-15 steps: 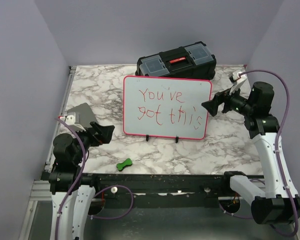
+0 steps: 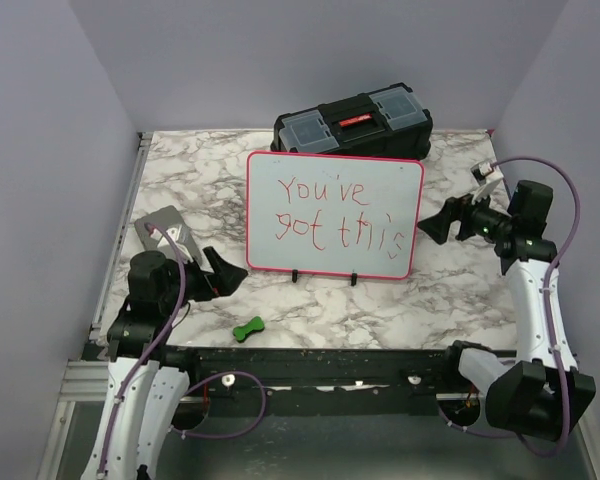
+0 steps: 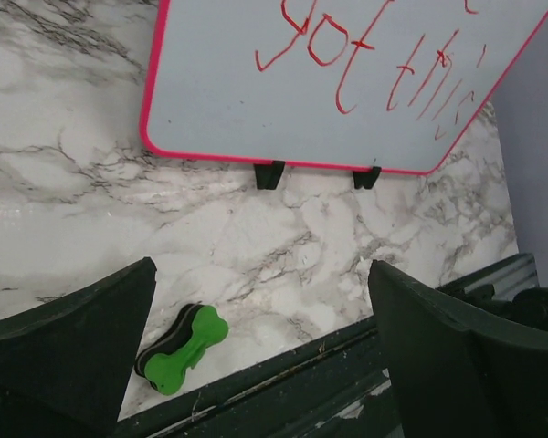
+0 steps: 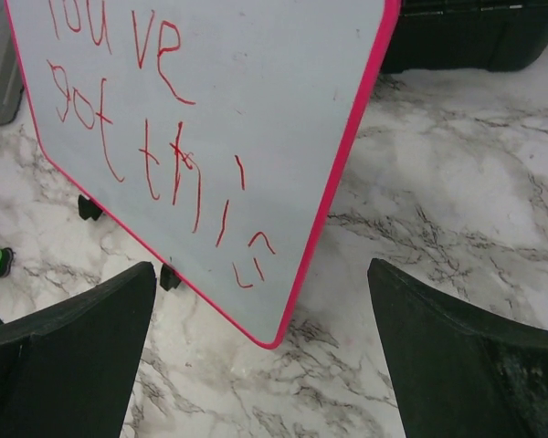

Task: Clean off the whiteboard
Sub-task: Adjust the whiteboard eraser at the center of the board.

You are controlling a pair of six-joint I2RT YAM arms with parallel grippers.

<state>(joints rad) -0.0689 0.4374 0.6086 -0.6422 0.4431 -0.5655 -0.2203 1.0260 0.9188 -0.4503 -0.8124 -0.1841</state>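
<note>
Well, we are just starting: the whiteboard is showing all its red words, and our left tool and right tool are spread wide, holding nothing.

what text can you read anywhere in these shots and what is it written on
"You've": red handwriting, upper line on the whiteboard.
"got this": red handwriting, lower line on the same board; the last letter is squeezed against the rim.
The red label on the lid of the black toolbox carries print that is too small to read.
No other text shows.
</note>
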